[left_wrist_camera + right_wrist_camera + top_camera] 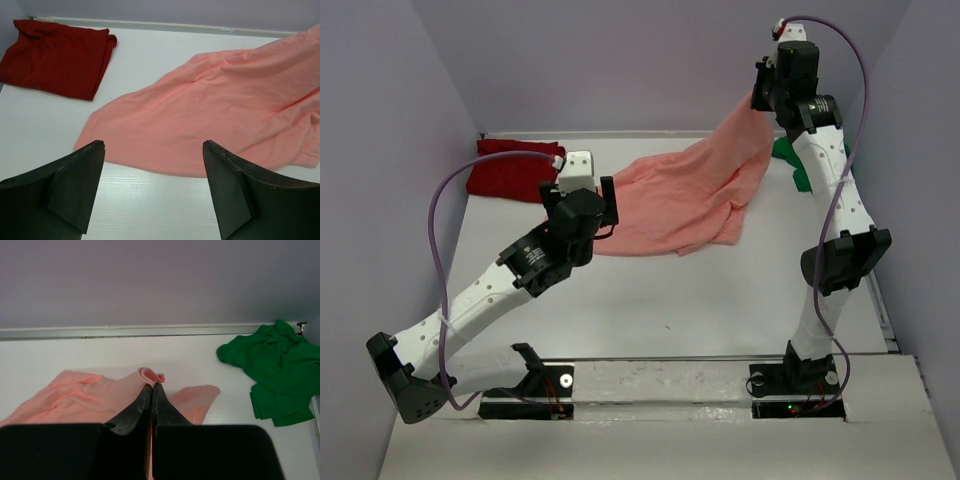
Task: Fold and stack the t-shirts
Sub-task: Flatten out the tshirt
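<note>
Right jaws pinch raised fold of salmon-pink t-shirt (75, 395)

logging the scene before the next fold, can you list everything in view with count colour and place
salmon-pink t-shirt: one, salmon pink, spread over the middle of the far half of the table, one edge lifted at the far right
dark red t-shirt: one, dark red, folded, far left corner
green t-shirt: one, bright green, crumpled, far right edge beside the right arm
table: one, white, under everything
cables: two, purple, one looped along each arm
left gripper: one, black fingers, open, holding nothing, at the near left edge of the salmon-pink t-shirt
right gripper: one, black fingers, shut on a fold of the salmon-pink t-shirt, raised above the far right of the table
</note>
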Robot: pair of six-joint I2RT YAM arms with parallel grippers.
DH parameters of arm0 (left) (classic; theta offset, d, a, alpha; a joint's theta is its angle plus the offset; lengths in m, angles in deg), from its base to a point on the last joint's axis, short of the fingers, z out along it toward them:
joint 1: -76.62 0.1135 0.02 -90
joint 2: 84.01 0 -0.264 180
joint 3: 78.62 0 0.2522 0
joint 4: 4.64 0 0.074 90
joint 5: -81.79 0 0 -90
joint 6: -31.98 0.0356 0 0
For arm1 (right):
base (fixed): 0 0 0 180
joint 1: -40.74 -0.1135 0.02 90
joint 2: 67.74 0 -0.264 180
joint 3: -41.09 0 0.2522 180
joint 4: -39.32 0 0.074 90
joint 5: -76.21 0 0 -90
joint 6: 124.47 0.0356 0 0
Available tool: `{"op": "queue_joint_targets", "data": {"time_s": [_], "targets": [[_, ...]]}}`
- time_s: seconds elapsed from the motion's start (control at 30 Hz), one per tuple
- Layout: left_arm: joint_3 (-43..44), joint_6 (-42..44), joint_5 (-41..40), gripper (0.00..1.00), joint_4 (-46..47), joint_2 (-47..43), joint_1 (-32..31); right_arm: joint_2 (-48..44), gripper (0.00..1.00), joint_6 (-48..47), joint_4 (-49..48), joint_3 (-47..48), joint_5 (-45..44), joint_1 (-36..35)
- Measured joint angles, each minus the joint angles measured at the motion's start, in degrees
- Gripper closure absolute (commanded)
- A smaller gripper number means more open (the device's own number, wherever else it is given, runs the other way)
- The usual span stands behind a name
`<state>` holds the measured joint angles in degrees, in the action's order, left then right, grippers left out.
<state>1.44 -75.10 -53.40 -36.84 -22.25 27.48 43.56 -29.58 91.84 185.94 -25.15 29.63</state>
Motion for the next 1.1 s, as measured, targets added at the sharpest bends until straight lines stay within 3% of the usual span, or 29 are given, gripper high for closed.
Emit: {"op": "queue_joint_targets", "data": {"time_s": [0.17, 0.27, 0.5, 0.83, 1.1], "targets": [[-0.74, -1.33, -0.83, 0.08, -0.61, 1.62, 0.02, -0.11, 1.0, 0.04, 1.95, -0.92, 0.39, -0.11], [-0.94, -2.12, -0.07, 0.08, -0.2, 2.69, 0.07, -1.7, 1.0, 0.11, 1.75, -6.08, 0.5, -0.28], [-0.46, -3.54, 2.4, 0.2, 0.7, 7.15, 0.11, -7.34, 1.0, 2.05, 1.92, -16.06, -2.01, -2.36], [0.59, -3.8, 2.51, 0.21, 1.11, 8.28, 1.51, -31.47, 1.0, 12.15, 0.39, -46.6, -20.22, -19.3], [0.59, -3.85, 3.39, 0.22, 1.38, 9.42, 1.99, -33.94, 1.0, 14.62, 0.85, -50.38, -29.62, -19.87]]}}
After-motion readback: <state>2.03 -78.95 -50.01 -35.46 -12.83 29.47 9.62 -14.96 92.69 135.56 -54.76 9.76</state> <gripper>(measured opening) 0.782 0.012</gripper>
